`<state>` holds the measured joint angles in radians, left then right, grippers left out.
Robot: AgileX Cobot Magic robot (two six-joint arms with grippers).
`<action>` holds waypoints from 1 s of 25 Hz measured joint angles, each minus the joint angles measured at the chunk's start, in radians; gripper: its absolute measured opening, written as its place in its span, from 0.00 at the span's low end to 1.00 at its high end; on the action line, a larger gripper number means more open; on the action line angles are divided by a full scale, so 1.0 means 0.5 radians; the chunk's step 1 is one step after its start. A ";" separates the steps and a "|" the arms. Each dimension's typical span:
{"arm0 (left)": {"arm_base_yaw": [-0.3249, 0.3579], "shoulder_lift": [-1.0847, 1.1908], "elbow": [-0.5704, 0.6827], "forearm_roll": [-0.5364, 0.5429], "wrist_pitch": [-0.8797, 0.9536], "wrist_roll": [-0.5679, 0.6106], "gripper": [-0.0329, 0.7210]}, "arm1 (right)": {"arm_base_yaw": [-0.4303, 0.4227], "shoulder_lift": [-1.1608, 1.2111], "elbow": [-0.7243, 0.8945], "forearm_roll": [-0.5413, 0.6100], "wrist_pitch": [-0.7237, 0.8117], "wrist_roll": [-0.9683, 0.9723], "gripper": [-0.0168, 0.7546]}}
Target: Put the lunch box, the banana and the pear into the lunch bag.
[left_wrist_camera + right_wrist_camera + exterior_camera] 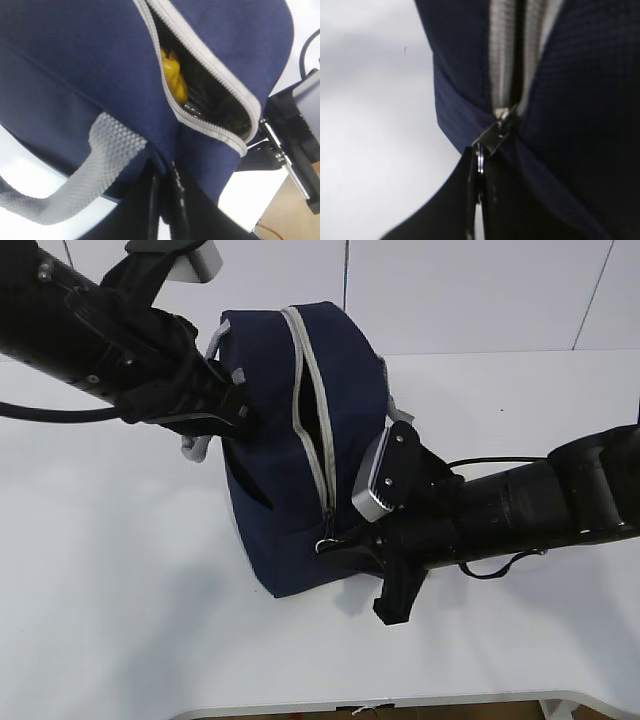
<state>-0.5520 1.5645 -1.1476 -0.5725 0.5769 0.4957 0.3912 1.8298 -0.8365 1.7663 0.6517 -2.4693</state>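
The navy lunch bag (300,440) stands tilted on the white table, its grey zipper (312,400) partly open. My left gripper (238,405) is shut on the bag's fabric beside a grey handle (100,165); the left wrist view shows the left gripper (167,167) pinching navy cloth. Through the opening a yellow fruit (173,75) lies inside; I cannot tell whether it is the banana or the pear. The lunch box is hidden. My right gripper (335,540) is shut on the zipper's ring pull (480,161) at the zipper's low end, just below the slider (497,131).
The white table (120,590) spreads around the bag, with its front edge (400,705) near the bottom of the exterior view. A black cable (490,568) loops under the right arm. The right arm's camera mount (300,150) shows beside the bag.
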 joint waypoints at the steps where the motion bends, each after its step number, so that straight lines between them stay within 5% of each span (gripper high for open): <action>1: 0.000 0.000 0.000 0.000 0.000 0.000 0.03 | 0.000 0.000 0.000 0.000 -0.014 0.000 0.05; 7: 0.000 0.000 0.000 0.000 -0.003 0.000 0.03 | 0.000 0.000 0.000 -0.019 -0.032 0.096 0.05; 25: 0.000 0.039 0.000 -0.087 -0.063 0.000 0.03 | 0.000 -0.300 0.000 -0.802 -0.132 1.120 0.05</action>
<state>-0.5520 1.5839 -1.1476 -0.6160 0.5454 0.4957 0.3912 1.6797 -0.8365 1.3655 0.5856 -1.9094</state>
